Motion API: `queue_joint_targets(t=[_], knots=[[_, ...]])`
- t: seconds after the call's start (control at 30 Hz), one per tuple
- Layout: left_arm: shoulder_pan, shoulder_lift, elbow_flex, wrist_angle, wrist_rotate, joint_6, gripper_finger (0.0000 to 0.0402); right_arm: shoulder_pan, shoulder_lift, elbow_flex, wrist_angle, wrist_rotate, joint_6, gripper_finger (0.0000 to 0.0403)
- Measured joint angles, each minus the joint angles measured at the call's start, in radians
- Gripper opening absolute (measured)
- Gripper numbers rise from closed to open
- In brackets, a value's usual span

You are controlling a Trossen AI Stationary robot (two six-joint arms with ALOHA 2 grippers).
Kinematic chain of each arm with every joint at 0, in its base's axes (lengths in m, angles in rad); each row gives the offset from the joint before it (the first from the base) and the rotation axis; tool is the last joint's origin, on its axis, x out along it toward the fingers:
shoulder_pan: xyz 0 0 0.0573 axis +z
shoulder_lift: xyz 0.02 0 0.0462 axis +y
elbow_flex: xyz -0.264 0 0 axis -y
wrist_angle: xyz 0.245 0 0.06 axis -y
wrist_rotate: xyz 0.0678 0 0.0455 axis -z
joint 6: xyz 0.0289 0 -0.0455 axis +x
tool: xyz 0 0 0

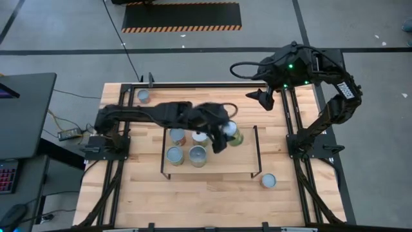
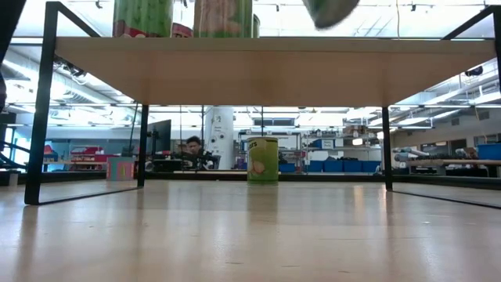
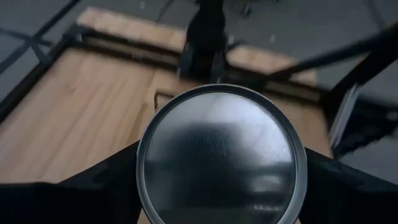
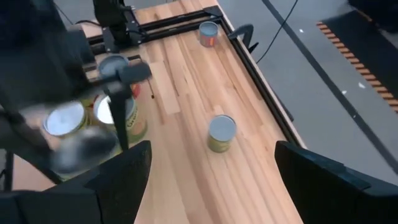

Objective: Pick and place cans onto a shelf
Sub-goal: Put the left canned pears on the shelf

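Note:
My left gripper reaches from the table's left over the right part of the shelf, shut on an olive can. That can's silver top fills the left wrist view, and it shows blurred above the shelf board in the low view. Several cans stand upright on the shelf's left half. My right gripper hangs open high over the table's far right, with nothing between its fingers. My left gripper pinches the can between its two fingers, one on each side of the can just under the top rim. The fingers slant down from the table's left. The can is lifted clear above the shelf, tilted, with its top toward the wrist.
A loose can stands on the table near the shelf's right end, and another at the far left by a clamp. A third stands beyond the shelf, hidden under my left arm in the high view. The shelf's black frame ends rise at its sides.

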Motion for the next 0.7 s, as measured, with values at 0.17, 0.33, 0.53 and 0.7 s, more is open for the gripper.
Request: queue_joint_targets(t=[0.17, 0.33, 0.53, 0.7], knots=[[0.000, 0.052, 0.000, -0.049, -0.016, 0.012, 0.0318, 0.000, 0.004, 0.000, 0.007, 0.004, 0.041, 0.0348], [0.000, 0.055, -0.007, -0.085, -0.057, 0.060, 0.0321, 0.003, 0.012, 0.000, 0.013, 0.018, 0.067, 0.0348], [0.003, 0.054, -0.013, -0.095, -0.037, 0.069, 0.0356, 0.003, 0.029, 0.000, 0.013, 0.018, 0.067, 0.0348], [0.003, 0.070, -0.013, -0.117, -0.033, 0.099, 0.0364, 0.003, 0.034, 0.000, 0.026, 0.018, 0.067, 0.0348]])
